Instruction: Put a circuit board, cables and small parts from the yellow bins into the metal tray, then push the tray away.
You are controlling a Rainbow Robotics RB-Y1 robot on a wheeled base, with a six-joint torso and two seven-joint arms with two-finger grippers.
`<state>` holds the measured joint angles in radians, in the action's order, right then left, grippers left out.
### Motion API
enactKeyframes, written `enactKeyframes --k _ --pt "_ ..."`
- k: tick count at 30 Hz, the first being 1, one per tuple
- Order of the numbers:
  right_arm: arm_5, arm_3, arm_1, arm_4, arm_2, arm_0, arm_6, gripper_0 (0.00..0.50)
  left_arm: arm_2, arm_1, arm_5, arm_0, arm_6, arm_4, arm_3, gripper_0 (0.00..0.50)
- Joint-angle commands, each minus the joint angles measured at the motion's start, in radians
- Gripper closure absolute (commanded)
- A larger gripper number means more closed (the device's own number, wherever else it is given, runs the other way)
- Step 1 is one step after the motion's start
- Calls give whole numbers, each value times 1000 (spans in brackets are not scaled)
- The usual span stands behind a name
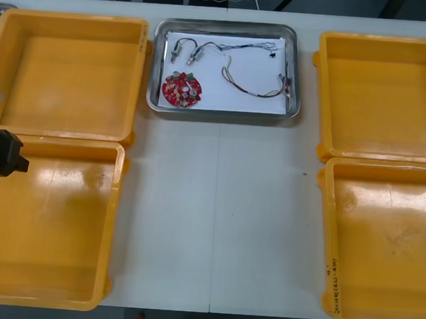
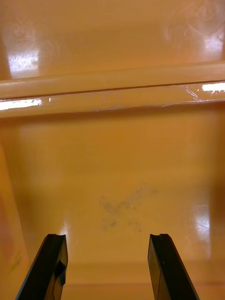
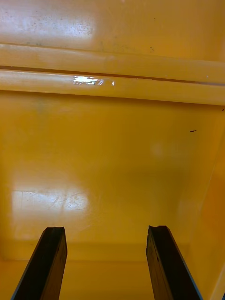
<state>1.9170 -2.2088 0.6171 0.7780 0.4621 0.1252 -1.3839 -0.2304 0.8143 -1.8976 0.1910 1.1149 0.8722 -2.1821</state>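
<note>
At the far middle of the light table, the shiny rectangular metal tray [image 1: 222, 113], white inside, sat between the two far yellow plastic bins [image 1: 67, 64]. It held the round red circuit board [image 1: 182, 90], a twisted blue and white cable [image 1: 234, 46], a thin red and yellow cable [image 1: 247, 91] and two small metal parts [image 1: 176, 54]. All four bins looked bare, so loading seemed finished and the push away seemed the step in hand. That called for one arm to swing in behind the tray's near rim and press squarely, so the tray would not turn. The left gripper [image 3: 107, 230] hung over the near left bin [image 1: 42, 228], fingers well apart, gripping and touching nothing. The right gripper [image 2: 107, 236] hung likewise over the near right bin [image 1: 381, 242].
</note>
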Motion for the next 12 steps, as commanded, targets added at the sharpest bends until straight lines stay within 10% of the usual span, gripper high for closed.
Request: enactKeyframes --k 1,12 --pt "3 -9 21 7 10 -16 29 0 -30 42 8 -16 88 7 -27 0" --pt "3 -9 21 7 10 -16 29 0 -30 42 8 -16 88 7 -27 0"
